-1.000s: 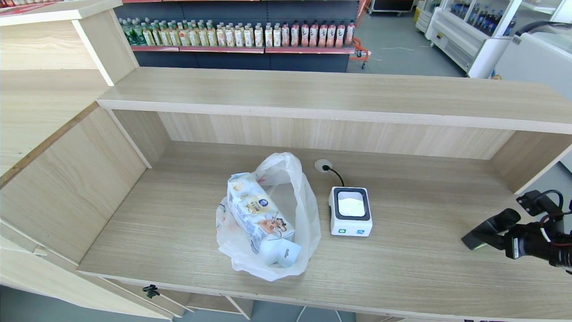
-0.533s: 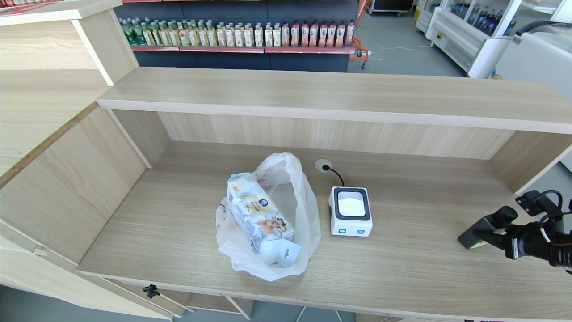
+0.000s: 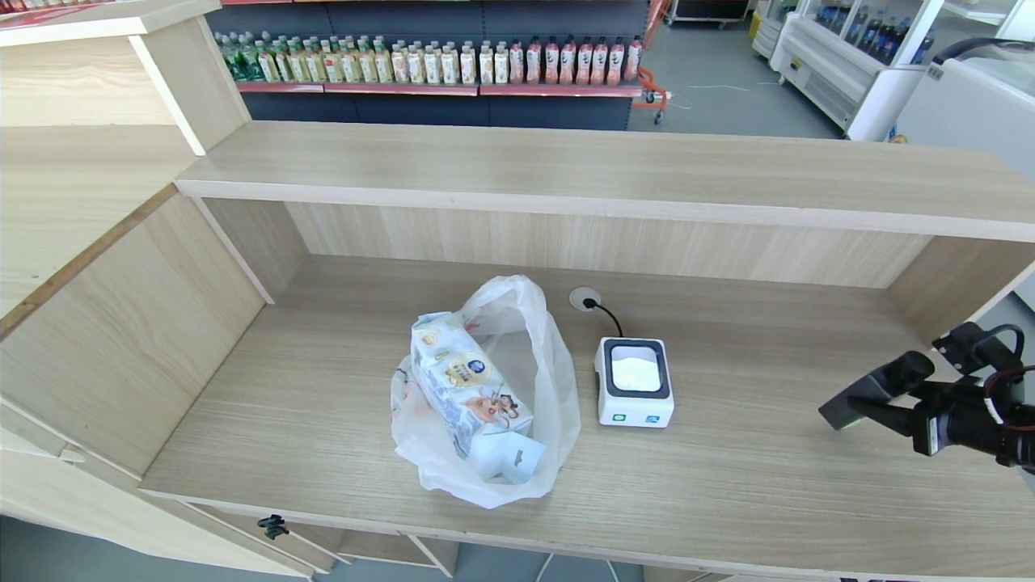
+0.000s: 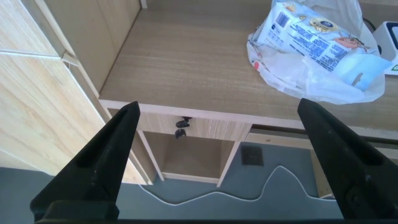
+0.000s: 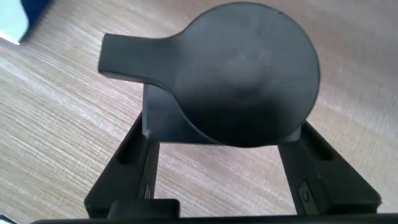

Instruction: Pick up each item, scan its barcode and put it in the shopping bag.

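A white plastic shopping bag (image 3: 540, 380) lies open on the wooden counter (image 3: 752, 477), with a printed tissue pack (image 3: 465, 388) lying in it. To its right stands the white barcode scanner (image 3: 635, 381), window facing up. At the counter's right end my right gripper (image 3: 859, 409) hovers low, shut on a dark box-shaped bottle (image 5: 242, 74) with a round black pump top, its body pointing towards the scanner. My left gripper (image 4: 219, 109) hangs open in front of the counter's front edge, with the bag (image 4: 311, 74) further off.
A raised wooden ledge (image 3: 566, 174) runs along the back of the counter, and side walls close in both ends. The scanner's cable (image 3: 606, 315) goes into a hole behind it. Under the front edge is a cupboard with a black latch (image 4: 181, 127).
My right gripper has drifted a little left and away from the front edge with the black item, closer to the scanner. The bag, pack and scanner stay put.
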`<state>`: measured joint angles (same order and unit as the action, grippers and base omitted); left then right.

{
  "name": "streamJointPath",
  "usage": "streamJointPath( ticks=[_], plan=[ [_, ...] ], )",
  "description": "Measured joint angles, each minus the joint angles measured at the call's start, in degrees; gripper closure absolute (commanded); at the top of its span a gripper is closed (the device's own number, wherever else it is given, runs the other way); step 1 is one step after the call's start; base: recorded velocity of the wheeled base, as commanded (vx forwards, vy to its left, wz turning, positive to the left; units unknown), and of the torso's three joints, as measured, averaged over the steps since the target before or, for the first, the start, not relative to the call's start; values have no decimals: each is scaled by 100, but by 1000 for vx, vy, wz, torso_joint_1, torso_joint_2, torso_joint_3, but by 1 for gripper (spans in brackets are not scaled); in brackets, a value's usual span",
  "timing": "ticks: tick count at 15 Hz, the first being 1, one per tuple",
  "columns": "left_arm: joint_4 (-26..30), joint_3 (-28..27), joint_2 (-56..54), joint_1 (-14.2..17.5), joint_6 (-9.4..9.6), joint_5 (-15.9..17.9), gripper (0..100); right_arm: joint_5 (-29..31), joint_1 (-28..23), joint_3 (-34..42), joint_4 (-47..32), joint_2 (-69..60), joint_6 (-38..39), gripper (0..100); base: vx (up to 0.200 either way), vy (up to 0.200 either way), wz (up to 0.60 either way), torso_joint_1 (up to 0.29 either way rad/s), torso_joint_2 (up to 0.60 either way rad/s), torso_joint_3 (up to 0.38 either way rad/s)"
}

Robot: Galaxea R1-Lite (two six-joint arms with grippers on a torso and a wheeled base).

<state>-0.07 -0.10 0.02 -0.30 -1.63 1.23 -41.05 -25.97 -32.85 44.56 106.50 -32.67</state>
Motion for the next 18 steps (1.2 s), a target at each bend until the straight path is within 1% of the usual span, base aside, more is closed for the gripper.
streamJointPath(
  ticks=[2, 4, 7, 8, 11, 14, 16, 18],
  plan=[
    [0, 0, 0, 4, 0, -1, 0, -413, 216, -49, 24, -346, -241, 100, 0, 0, 0, 0, 0, 0],
    [0, 0, 0, 4, 0, -1, 0, -859, 549, -199, 184, -749, -538, 100, 0, 0, 0, 0, 0, 0],
    [0, 0, 0, 4, 0, 0, 0, -1476, 1125, -651, 534, -1320, -994, 100, 0, 0, 0, 0, 0, 0],
    [0, 0, 0, 0, -2, 0, 0, -1549, 1310, -796, 668, -1471, -1063, 100, 0, 0, 0, 0, 0, 0],
    [0, 0, 0, 4, 0, 0, 0, -1582, 2104, -1072, 1187, -1871, -1044, 100, 0, 0, 0, 0, 0, 0],
    [0, 0, 0, 0, 0, 0, 0, -1569, 3198, -1253, 1552, -2256, -995, 100, 0, 0, 0, 0, 0, 0],
    [0, 0, 0, 1, 0, 0, 0, -1465, 4059, -1295, 1818, -2497, -1006, 100, 0, 0, 0, 0, 0, 0],
    [0, 0, 0, 4, 0, 0, 0, -1320, 4575, -1298, 2031, -2684, -1044, 100, 0, 0, 0, 0, 0, 0]
  ],
)
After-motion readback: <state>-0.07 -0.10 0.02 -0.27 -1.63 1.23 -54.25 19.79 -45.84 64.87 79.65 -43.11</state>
